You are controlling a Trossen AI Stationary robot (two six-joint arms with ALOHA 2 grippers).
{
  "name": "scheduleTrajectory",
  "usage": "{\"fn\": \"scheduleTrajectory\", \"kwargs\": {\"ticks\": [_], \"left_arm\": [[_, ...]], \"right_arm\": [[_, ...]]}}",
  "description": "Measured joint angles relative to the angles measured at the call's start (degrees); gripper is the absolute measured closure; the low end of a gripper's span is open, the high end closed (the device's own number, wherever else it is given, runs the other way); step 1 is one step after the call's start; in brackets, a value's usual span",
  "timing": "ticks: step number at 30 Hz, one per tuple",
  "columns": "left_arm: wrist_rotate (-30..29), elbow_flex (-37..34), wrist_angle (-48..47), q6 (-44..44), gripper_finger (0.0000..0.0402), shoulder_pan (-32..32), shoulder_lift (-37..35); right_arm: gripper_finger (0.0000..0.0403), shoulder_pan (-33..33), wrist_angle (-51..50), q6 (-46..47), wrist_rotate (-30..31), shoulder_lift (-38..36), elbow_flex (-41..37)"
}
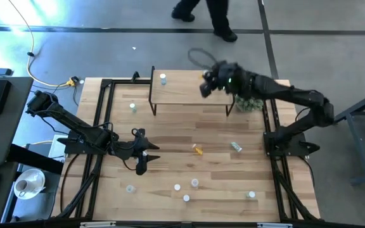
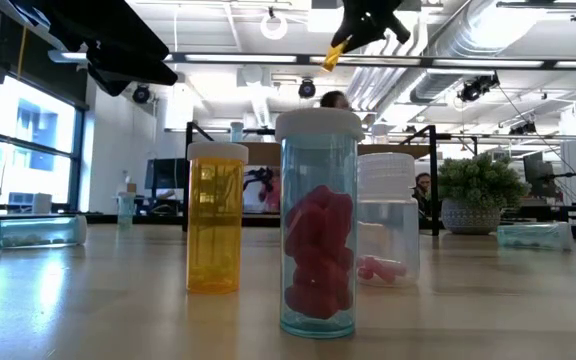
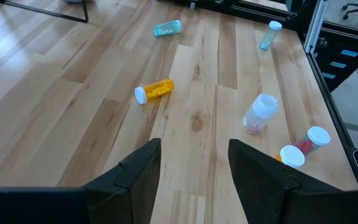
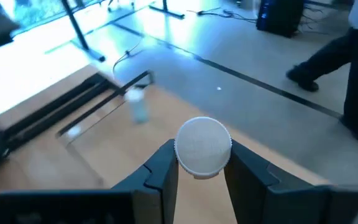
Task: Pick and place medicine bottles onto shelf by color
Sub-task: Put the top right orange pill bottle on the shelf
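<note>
Orange bottle (image 1: 205, 76) is pinched in the right hand (image 1: 206, 84), held above the shelf's (image 1: 189, 95) right end, apparently to be set apart from the blue bottle (image 1: 163, 78) at the left end. Left hand (image 1: 140, 166) waits spread over the table (image 1: 170, 136).

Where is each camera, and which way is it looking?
High view: above the table, looking straight down; both arms show, the right gripper over the shelf.
Low view: at tabletop height, looking across past a yellow bottle; the right gripper shows overhead.
Left wrist view: on the left arm, looking past its open left gripper at the orange bottle.
Right wrist view: on the right arm; its fingers clamp a white cap.
High and left wrist views share the orange bottle.
</note>
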Motion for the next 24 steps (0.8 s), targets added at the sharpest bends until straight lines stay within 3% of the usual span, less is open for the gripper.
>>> {"fn": "scheduleTrajectory", "kwargs": {"ticks": [9,24], "left_arm": [[0.0,0.0,0.0,0.0,0.0222,0.0,0.0],[-0.1,0.0,0.2,0.0,0.0222,0.0,0.0]], "right_arm": [[0.0304,-9.0,-1.2,2.1,-7.6,0.0,1.5],[0.0304,-10.7,-4.7,0.8,-11.1,8.0,1.5]]}}
